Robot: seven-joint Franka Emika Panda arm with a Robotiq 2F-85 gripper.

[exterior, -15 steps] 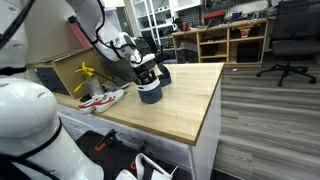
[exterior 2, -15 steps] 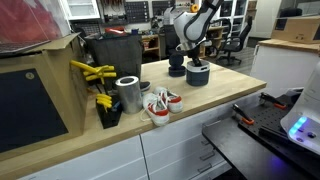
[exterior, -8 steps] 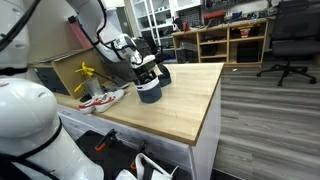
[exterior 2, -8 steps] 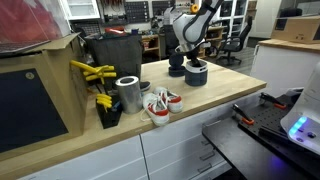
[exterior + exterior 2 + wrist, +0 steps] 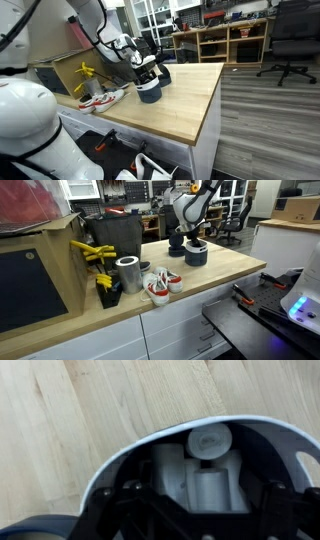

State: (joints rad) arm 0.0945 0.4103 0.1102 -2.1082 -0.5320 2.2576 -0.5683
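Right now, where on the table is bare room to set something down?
Bare: the wide stretch of table between the dark bowl and the walkway-side edge. Crowded: around the shoes, metal can and yellow tools.

On the table (image 5: pixel 205 288) stand 2 bowls: the front bowl (image 5: pixel 197 256) directly under the gripper (image 5: pixel 194 240), the rear bowl (image 5: pixel 176 248) just behind it. Well apart from both, 2 shoes (image 5: pixel 160 285) lie just beside a can (image 5: pixel 128 274).
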